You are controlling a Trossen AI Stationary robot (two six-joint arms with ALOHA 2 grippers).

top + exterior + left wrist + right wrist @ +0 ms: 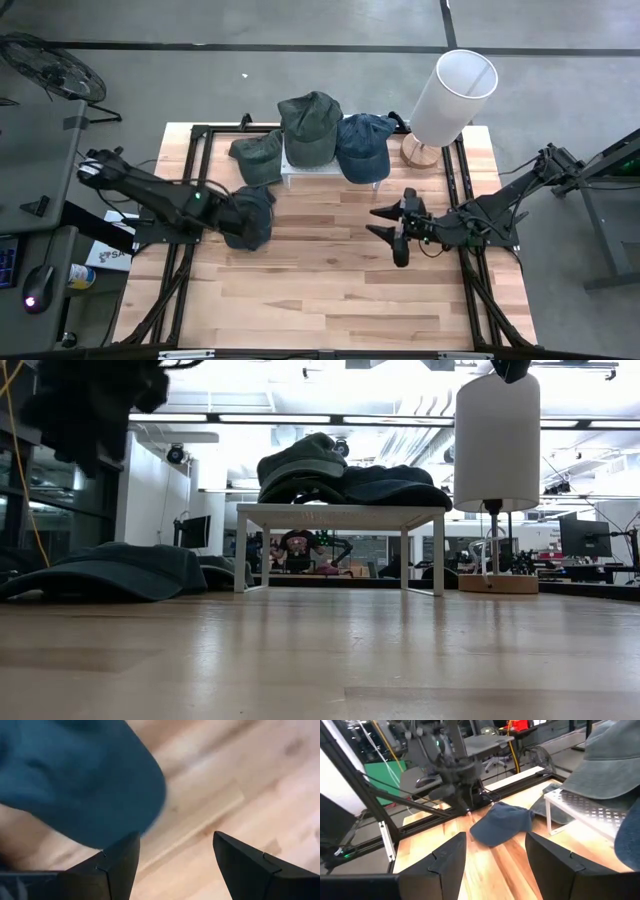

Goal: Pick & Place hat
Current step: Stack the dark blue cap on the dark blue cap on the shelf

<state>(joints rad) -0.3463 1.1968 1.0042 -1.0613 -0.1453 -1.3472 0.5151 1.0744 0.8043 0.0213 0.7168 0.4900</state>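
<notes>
Here the left gripper [243,215] hangs over a dark blue cap [252,216] that lies flat on the wooden table [330,290], toward its left side. Its fingers [117,862] stand wide apart with bare wood between them, and the cap sits just beyond them; whether a fingertip touches the cloth is hard to tell. The right gripper [388,222] is held high up, right of the table's middle, fingers spread and empty. At the back edge a small white rack [312,170] carries a green cap [310,125] and a blue cap [362,145]; another green cap [256,155] lies on the table beside the rack. A white-shaded lamp [452,95] stands at the back right corner.
</notes>
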